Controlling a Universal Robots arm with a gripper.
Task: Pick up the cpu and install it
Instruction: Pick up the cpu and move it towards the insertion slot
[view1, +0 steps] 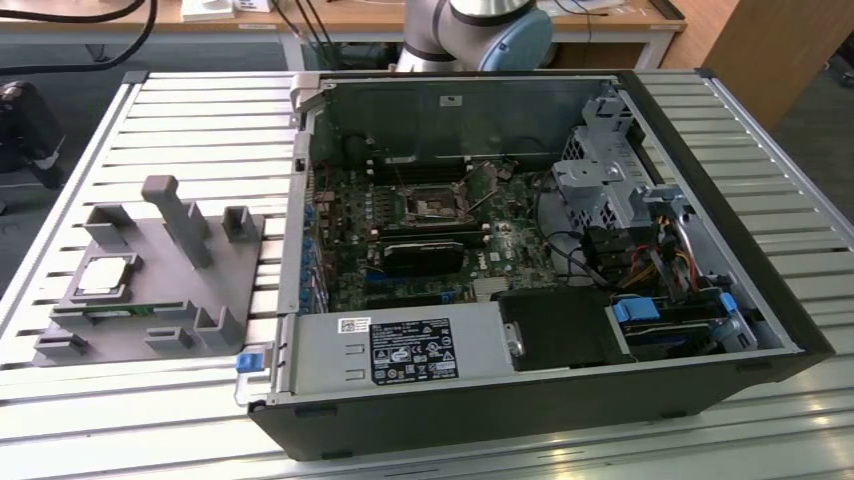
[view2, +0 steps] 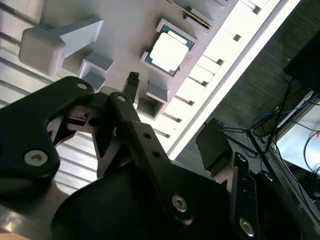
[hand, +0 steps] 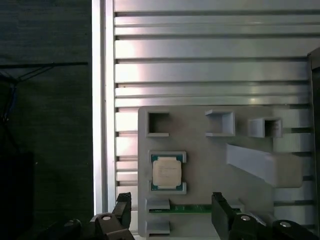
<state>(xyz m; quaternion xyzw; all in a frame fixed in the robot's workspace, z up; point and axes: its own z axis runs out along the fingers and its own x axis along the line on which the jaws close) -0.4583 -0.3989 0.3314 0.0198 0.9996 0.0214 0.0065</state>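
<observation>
A slatted metal tabletop (view1: 200, 110) carries a grey parts holder (view1: 187, 300) toward the exterior view's left, with an open computer case (view1: 534, 420) lying just beside it.

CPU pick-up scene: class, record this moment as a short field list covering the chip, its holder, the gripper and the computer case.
chip: small square cpu with silvery metal top, lying flat in a recess
holder: grey plastic fixture tray on the slatted metal table, to the exterior view's left of the case
gripper: black two-finger gripper, open, holding nothing, over the tray, clear of the chip
case: open black computer case, green motherboard exposed
task state: chip not yet picked up
</observation>
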